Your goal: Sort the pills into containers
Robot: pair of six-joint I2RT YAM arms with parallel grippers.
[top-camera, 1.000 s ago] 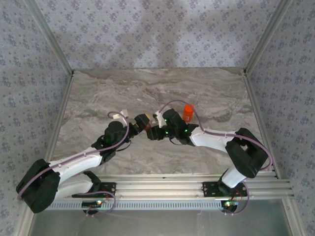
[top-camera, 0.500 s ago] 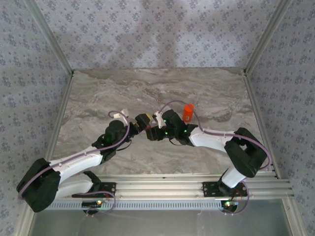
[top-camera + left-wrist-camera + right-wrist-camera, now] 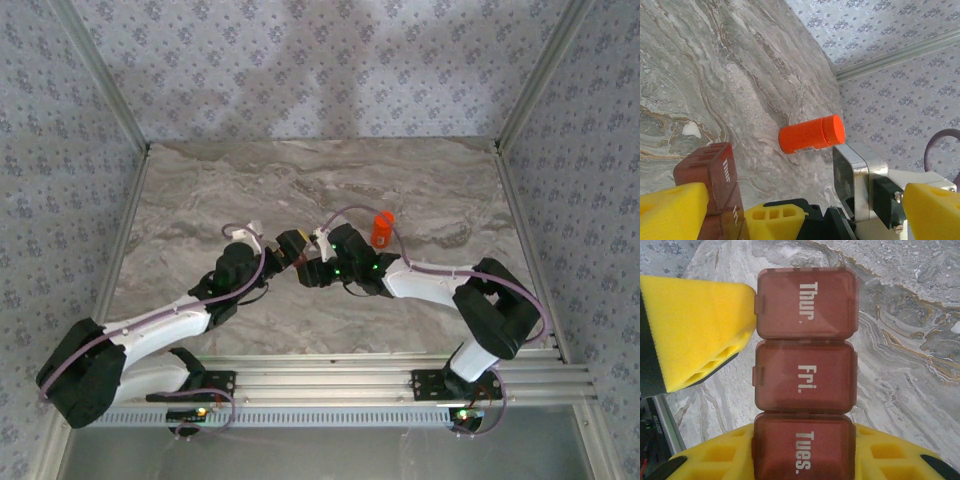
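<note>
Table (image 3: 200,200) of grey marble, patterned walls (image 3: 320,70) around it. Both the left arm (image 3: 160,325) and right arm (image 3: 440,285) reach in and meet just left of the orange bottle (image 3: 381,229). That bottle stands upright on the table, cap on. Just left of the orange bottle are the containers (image 3: 805,385): dark red-brown strip, lids closed, cells reading Thur., Fri., Tues. Strip is held up clear of the table. Clenched on the Tues. cell are the right jaws, yellow pads (image 3: 880,455) either side of it. Spread wide and released are the left jaws, grasping nothing; strip end lies between them, one yellow finger (image 3: 690,330) against the Thur. cell, other finger (image 3: 935,210) well apart from it.
</note>
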